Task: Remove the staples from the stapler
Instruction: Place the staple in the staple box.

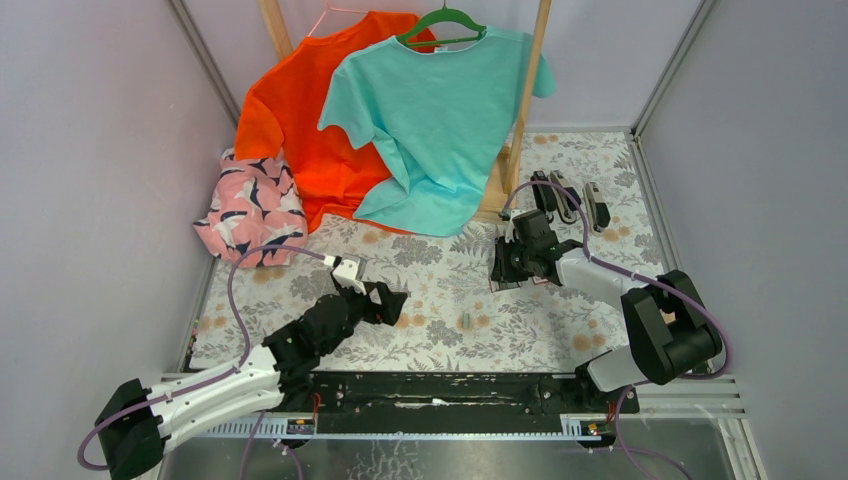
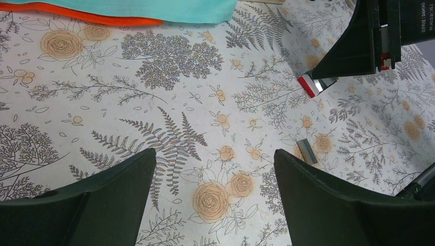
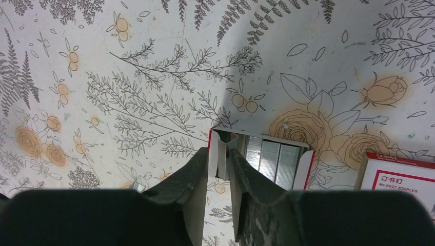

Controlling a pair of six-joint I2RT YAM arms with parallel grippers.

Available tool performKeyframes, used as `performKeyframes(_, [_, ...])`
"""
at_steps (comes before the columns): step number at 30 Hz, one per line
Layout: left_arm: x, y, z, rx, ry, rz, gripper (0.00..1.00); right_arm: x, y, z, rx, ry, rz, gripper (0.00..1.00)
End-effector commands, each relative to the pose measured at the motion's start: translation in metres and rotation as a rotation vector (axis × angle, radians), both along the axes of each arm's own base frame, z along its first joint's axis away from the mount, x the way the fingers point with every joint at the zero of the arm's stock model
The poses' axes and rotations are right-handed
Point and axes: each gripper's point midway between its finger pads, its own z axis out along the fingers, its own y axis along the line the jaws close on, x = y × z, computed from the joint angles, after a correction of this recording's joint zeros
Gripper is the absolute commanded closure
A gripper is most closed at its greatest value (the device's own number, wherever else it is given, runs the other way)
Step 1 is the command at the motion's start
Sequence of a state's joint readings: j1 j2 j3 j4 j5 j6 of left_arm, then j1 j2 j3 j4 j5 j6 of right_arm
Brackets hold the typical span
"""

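Staples (image 1: 466,320) turn up twice on the flower-print table (image 1: 430,255), and neither lot sits in a stapler. Just left of the table's middle, the left gripper (image 1: 392,300) hovers low with its fingers spread wide and nothing between them. It looks parked there, out of the other arm's way yet near enough to help. Just right of it, by the middle of the near edge, a loose strip (image 2: 307,151) lies flat on the cloth, apart from both claws; it was probably set aside or dropped. Further right, the right gripper (image 1: 500,272) points down and has its fingers a little apart at a strip (image 3: 220,148), not pinched on the thin metal. The strip stands upright at the left end of an open staple box (image 3: 306,166), beside the packed rows (image 3: 272,159), which suggests the gripper is slotting the strip in. A closed box (image 3: 397,179) rests just right of that. Towards the far right corner lie what look like dark staplers (image 1: 565,195), well apart from the boxes.
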State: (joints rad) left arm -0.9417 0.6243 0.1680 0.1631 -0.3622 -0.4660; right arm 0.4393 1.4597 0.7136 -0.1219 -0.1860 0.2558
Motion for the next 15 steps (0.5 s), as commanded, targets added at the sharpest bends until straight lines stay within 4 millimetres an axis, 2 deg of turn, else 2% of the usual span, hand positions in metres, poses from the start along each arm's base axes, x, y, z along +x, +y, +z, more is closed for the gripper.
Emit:
performKeyframes(1, [0.0041,-0.0044,0.0177,-0.050,-0.031,0.005,0.08,0.0053,0.0086,0.0113,0.049,-0.022,0.009,0.72])
performKeyframes(15, [0.0042,-0.0040,0.0188,-0.050,-0.034,0.006,0.08,0.0052,0.0100,0.0134,0.061,-0.025,0.008,0.75])
